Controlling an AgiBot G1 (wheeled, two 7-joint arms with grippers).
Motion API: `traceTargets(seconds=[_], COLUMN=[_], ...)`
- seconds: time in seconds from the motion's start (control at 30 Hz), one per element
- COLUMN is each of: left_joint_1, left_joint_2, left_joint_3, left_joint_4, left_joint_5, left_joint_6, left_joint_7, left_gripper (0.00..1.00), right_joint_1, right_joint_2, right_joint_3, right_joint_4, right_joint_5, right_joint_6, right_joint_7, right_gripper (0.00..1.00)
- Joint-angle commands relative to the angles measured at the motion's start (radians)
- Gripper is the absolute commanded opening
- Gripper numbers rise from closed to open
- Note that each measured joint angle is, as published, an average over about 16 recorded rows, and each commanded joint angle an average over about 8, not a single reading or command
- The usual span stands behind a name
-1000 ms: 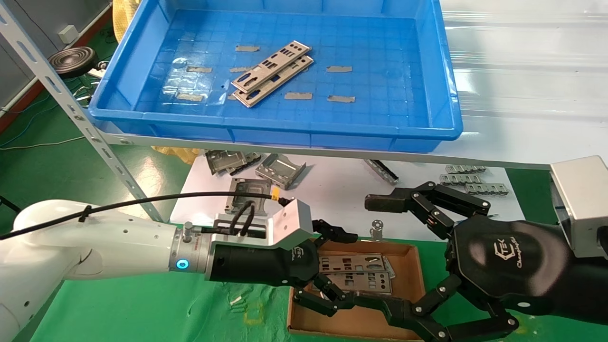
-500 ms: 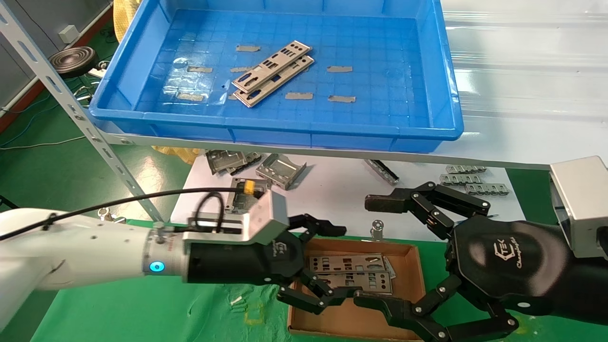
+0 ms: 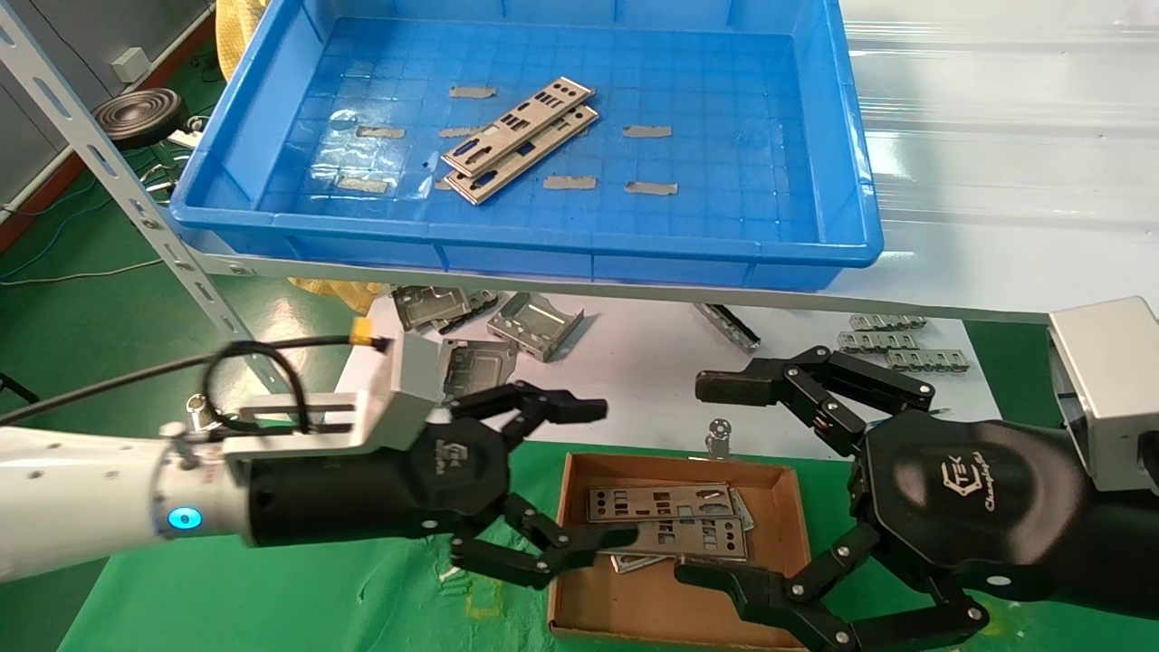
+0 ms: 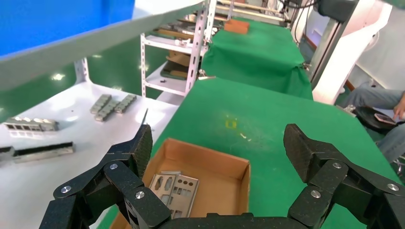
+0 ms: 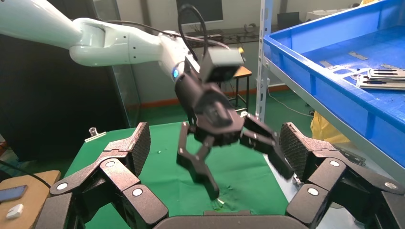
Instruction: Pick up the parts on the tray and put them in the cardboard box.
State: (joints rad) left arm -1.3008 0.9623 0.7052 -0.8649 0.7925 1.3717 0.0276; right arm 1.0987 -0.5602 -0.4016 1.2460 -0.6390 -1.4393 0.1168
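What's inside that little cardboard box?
The cardboard box holds a few overlapping punched metal plates. The open left gripper covers their near ends, so an exact count is hidden.

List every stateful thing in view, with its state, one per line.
left gripper: open, empty, beside the box's left wall.
right gripper: open, empty, at the box's right.
cardboard box: open-topped, plates inside.
tray: holds two overlapping parts.
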Motion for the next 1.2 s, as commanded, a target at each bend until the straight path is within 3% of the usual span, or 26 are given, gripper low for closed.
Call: traceTargets(seconds=[0.03,1.2], left_joint_1=[0.013,0.229], left_joint_2=[-0.020,-0.355], left_joint_3=[-0.024,-0.431], left_joint_4=[-0.024,-0.424], left_joint_5=[-0.004,-0.063], left_joint_6=[0.007,0.125], left_joint_7=[-0.012,-0.216], left_gripper=[1.00,1.00], right_joint_1=[0.000,0.000], right_joint_2=[0.000,0.000], right_joint_3=[0.000,0.000], right_joint_4=[0.000,0.000], right_joint_5=[0.000,0.000], right_joint_6=[0.000,0.000], right_joint_7=[0.000,0.000], right_gripper=[1.00,1.00])
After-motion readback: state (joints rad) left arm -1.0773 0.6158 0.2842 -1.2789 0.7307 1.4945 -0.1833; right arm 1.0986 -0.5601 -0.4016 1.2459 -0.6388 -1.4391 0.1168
